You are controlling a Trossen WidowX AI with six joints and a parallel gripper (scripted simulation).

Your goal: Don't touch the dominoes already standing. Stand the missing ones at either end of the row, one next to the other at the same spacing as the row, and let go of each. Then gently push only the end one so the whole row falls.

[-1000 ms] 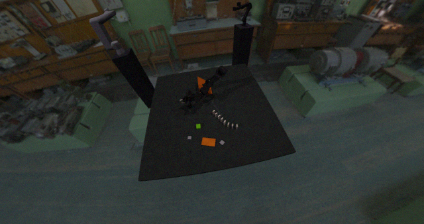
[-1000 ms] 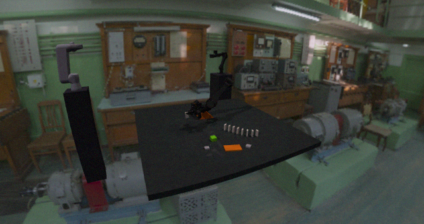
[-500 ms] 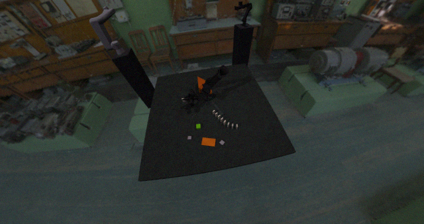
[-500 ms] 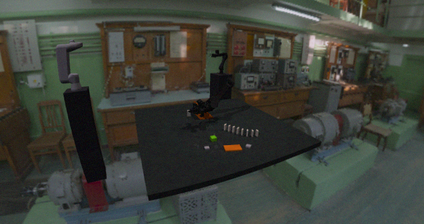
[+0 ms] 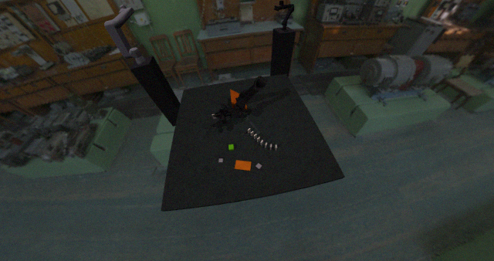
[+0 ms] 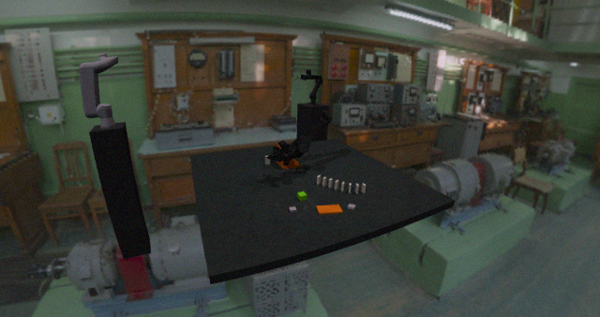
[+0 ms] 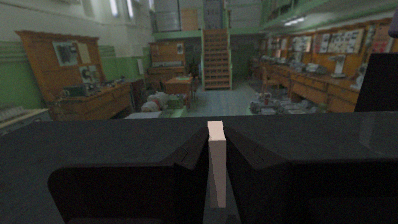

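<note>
"One domino (image 5: 214, 117) (image 6: 267, 159) (image 7: 217, 165) was all the hand (image 5: 218, 115) (image 6: 272, 159) (image 7: 215, 133) had?"

"Yes, pinched between its narrowly parted fingers. The hand pointed left, nearly level, above the table (image 5: 193, 176) (image 6: 262, 233) (image 7: 100, 145), and the dark arm (image 5: 250, 95) (image 6: 302, 148) stretched away to the right behind it."

"And on the table, going left to right?"

"In the top view, a small pale piece (image 5: 221, 161) (image 6: 292, 209), then a green block (image 5: 231, 147) (image 6: 302, 196). Next came a flat orange rectangle (image 5: 243, 165) (image 6: 329, 209), with another pale piece (image 5: 258, 166) (image 6: 352, 206) just beside it. Farther back, a second orange shape (image 5: 234, 96) (image 6: 288, 164) was partly hidden by the arm."

"Where was the row?"

"Right of the green block: eight white dominoes (image 5: 262, 142) (image 6: 342, 186) stood upright in a gentle curve, well apart from the hand."

"What about the room?"

"On the left, a tall black pillar (image 5: 156, 91) (image 6: 119, 190) bore a greyish arm (image 5: 120, 33) (image 6: 90, 89). Wooden chairs stood by the green wall, then another black pillar (image 5: 282, 52) (image 6: 312, 120) with a dark arm on top. Large grey machinery (image 5: 399, 72) (image 6: 459, 181) sat on a green base at the right."
</note>
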